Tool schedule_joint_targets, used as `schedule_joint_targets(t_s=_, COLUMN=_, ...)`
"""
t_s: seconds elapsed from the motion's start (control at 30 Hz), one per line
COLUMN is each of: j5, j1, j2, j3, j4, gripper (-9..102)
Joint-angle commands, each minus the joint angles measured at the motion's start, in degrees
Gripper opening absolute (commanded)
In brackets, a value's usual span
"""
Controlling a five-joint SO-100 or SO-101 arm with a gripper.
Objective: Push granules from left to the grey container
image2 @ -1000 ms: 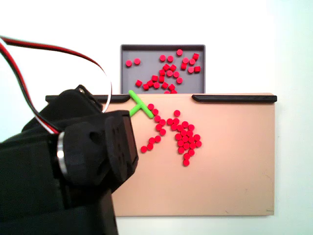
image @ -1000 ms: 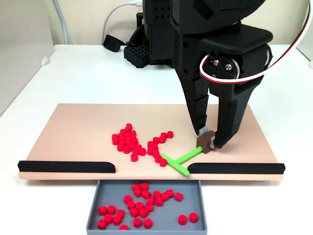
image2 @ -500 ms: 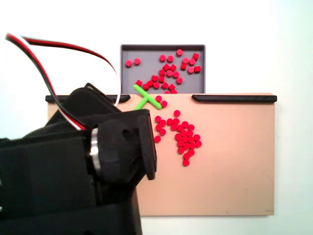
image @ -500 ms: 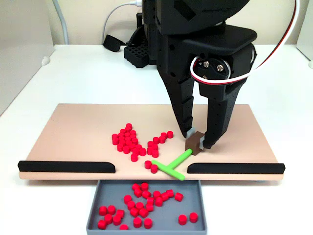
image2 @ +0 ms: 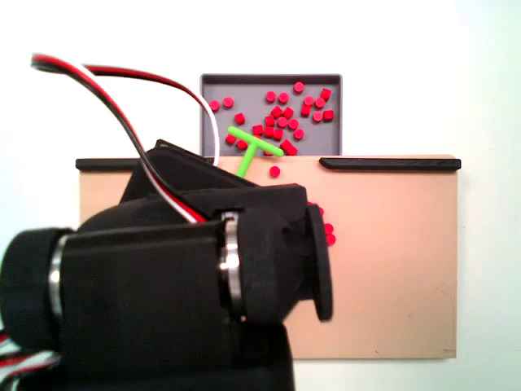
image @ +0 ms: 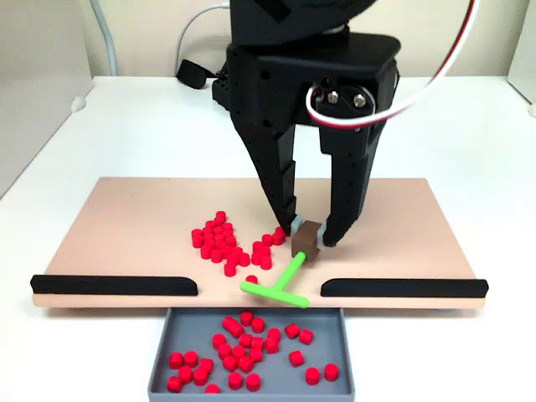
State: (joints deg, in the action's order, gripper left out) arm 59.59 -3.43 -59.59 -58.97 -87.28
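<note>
Granules lie in a red cluster on the beige board, just left of my jaws in the front fixed view. The gripper has its jaws drawn narrow around a small brown block, and from that block the green T-shaped stick slants down to the left. Its crossbar rests at the near edge of the board, in the gap between the two black strips, right above the grey container. One loose granule sits just beside the crossbar, towards the cluster.

Beyond the board edge, the container holds a scatter of granules, most of them in its left and middle parts, with a few towards the right. It sits on the white table, tight against the near side of the board.

In the other fixed view, looking from behind the arm, the stick has its crossbar over the container edge, with granules spread inside. A single granule lies on the board below the crossbar, and a few more peek out beside the arm's dark body.
</note>
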Motion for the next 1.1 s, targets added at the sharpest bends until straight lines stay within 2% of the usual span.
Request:
schedule_joint_targets(t_s=0.0, j5=2.0, j1=0.5, j2=-6.5, j3=0.4, j4=-1.8, gripper=0)
schedule_joint_targets(t_s=0.2, j5=2.9, j1=-0.9, j2=-12.0, j3=-1.4, j4=-6.3, gripper=0)
schedule_joint_targets(t_s=0.5, j5=14.0, j1=-2.4, j2=-33.6, j3=-27.6, j4=-6.4, gripper=0)
schedule_joint_targets(t_s=0.67, j5=20.0, j1=-2.1, j2=-42.0, j3=-36.9, j4=-6.4, gripper=0)
schedule_joint_targets(t_s=1.07, j5=26.7, j1=2.8, j2=-43.1, j3=-38.3, j4=-6.3, gripper=0)
